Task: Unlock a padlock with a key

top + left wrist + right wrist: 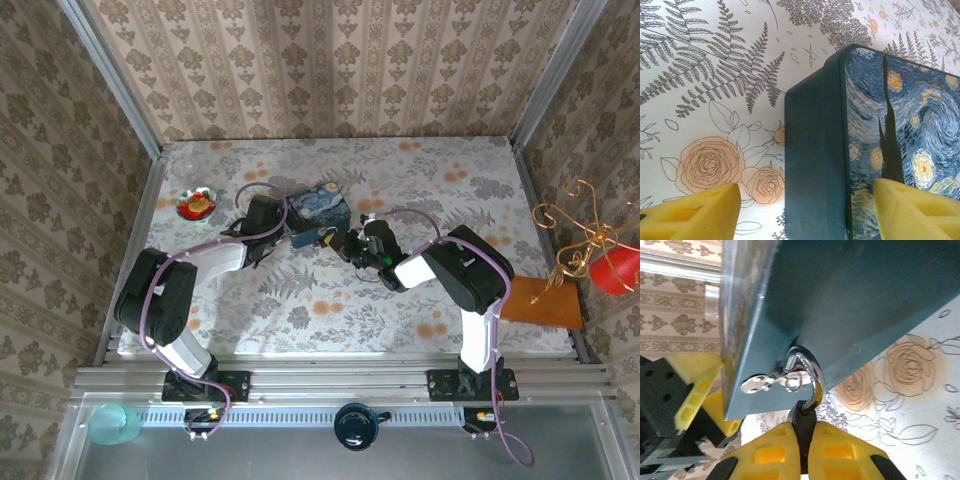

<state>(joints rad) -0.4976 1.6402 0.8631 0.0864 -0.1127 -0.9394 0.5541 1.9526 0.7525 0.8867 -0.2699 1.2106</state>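
The job looks nearly done, judging by how things lie. The padlock [803,415] hangs about midway along the front wall of the starry-night tin [815,150]. Its shackle [811,374] is looped through a silvery tab [762,383] on the tin's edge and looks open. In the top view that spot sits at about 5 o'clock of the tin, near the middle of the table [715,75].

The right gripper [802,432] lies at the lock's 3 o'clock. Its yellow fingers [770,455] are pressed together on the lock's dark body, which shows as a narrow black strip between the pads. The left gripper [805,215] lies at the tin's 9 o'clock with its fingers spread. One finger is over the painted lid, and the other is over the flowered cloth, beside the tin's wall but apart from it. It straddles the tin's edge without clamping it.

I cannot tell whether the silvery tab is the key or part of the latch. What seems done is the reach, the hold on the lock body and the unlocking. As I judge it, what is left is to pull the shackle free of the tin.
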